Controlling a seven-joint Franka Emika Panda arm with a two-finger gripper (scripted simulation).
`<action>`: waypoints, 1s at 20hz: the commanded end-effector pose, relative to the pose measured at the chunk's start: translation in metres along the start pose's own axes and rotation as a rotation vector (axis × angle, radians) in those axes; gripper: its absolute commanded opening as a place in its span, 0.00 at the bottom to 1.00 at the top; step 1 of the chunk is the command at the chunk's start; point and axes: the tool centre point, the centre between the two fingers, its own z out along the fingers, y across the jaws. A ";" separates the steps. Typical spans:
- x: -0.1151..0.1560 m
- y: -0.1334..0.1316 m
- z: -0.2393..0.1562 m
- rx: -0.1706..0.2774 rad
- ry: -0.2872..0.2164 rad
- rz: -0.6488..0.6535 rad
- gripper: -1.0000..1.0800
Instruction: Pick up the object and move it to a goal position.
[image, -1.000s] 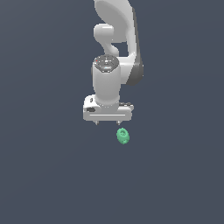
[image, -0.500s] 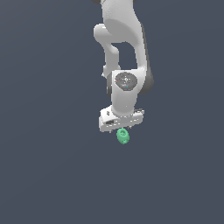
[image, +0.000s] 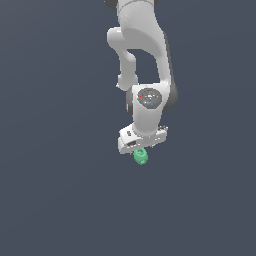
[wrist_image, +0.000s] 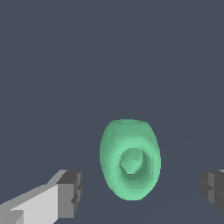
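Note:
The object (image: 141, 157) is a small mint-green rounded lump with a dimple, lying on the dark grey floor. It fills the middle of the wrist view (wrist_image: 130, 159). My white gripper (image: 139, 150) hangs directly over it, its hand tilted and almost touching the lump's top in the exterior view. In the wrist view the gripper (wrist_image: 142, 192) is open. One dark fingertip (wrist_image: 70, 192) shows on one side of the object and the other fingertip (wrist_image: 213, 189) on the other side, both apart from it.
The dark grey floor (image: 60, 190) spreads flat all around. The white arm (image: 142, 45) rises above the gripper to the top edge of the exterior view. No goal marker shows.
The arm has come down and shifted toward the exterior view's right, the wrist turning. The gripper went from above and beside the object to right over it. The object has not moved.

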 end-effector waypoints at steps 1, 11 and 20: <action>0.000 0.000 0.005 0.000 -0.001 0.000 0.96; 0.000 -0.001 0.048 0.000 0.000 -0.007 0.96; 0.000 -0.001 0.050 0.000 0.000 -0.007 0.00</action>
